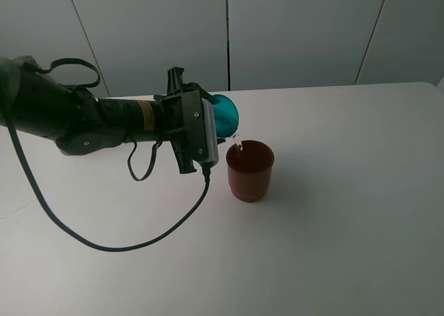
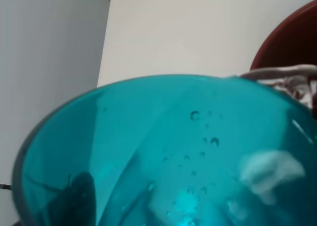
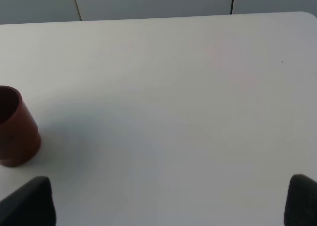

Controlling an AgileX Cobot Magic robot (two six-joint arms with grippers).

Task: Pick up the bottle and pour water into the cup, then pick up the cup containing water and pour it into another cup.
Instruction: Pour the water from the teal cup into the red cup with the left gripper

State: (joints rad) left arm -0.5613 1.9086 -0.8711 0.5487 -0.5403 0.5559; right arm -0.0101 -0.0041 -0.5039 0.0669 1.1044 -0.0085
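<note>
White table (image 1: 347,247); left end effector (image 1: 219,120) grips cup (image 1: 226,113); right end effector (image 3: 163,201) spread.

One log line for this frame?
phase: cup-to-cup pour | left jaws: shut on teal cup, tipped over red cup | water: streaming into red cup | right jaws: open

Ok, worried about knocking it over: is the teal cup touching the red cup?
Apart. The exterior high view shows the tilted teal cup above the red cup, a thin water stream crossing the gap.
</note>
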